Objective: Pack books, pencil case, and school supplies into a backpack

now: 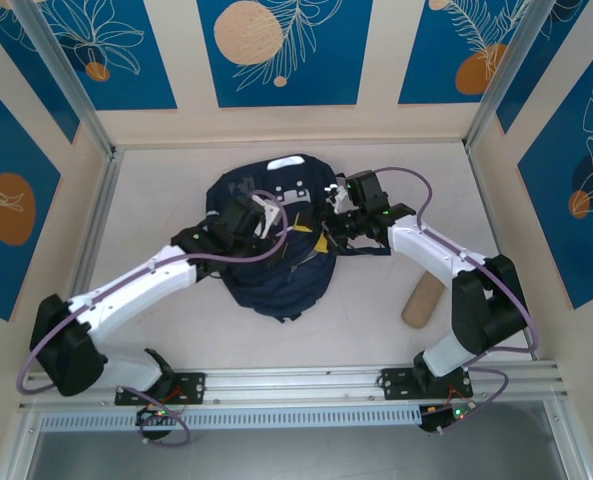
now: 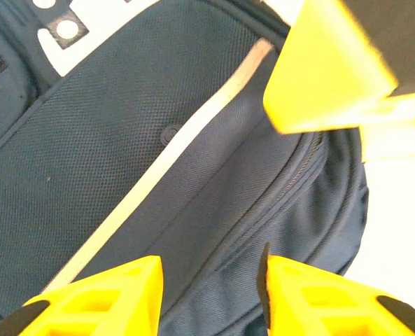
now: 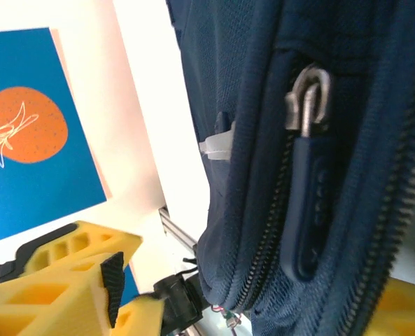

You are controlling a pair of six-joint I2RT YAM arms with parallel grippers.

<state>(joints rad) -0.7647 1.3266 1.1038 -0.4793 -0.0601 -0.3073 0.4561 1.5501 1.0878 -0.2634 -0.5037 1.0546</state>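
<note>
The dark navy backpack [image 1: 276, 262] lies flat in the middle of the table. My left gripper [image 1: 268, 215] hovers over its upper part, and in the left wrist view it [image 2: 210, 269] is open above the fabric beside a white stripe [image 2: 172, 147], holding nothing. My right gripper [image 1: 333, 218] is at the backpack's right edge. In the right wrist view it [image 3: 256, 280] is open, and the zipper edge with its pull [image 3: 308, 182] hangs between the jaws, apart from the left finger [image 3: 74, 280]. The books are out of view.
A tan cylinder-shaped pouch [image 1: 423, 300], perhaps the pencil case, lies on the table to the right of the backpack, near the right arm's elbow. Side walls and a metal rail [image 1: 306, 382] at the near edge bound the table.
</note>
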